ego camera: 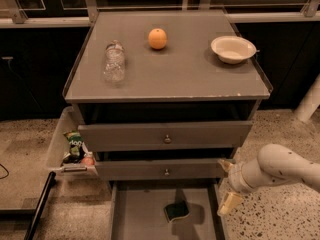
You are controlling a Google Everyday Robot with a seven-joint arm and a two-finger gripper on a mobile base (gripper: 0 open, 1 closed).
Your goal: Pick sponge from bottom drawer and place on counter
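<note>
The sponge [176,210], dark green on top with a yellow edge, lies on the floor of the open bottom drawer [137,214], right of its middle. My gripper [226,185] hangs at the drawer's right wall, to the right of the sponge and a little above it. Its two cream fingers [228,204] stand apart, with nothing between them. The counter [175,76] is the grey top of the cabinet.
On the counter are a lying plastic bottle [114,61], an orange [157,38] and a white bowl [233,49]. Two knobbed drawers [166,139] sit above the bottom one. A side bin [70,149] with snack packs hangs at the left. Speckled floor surrounds the cabinet.
</note>
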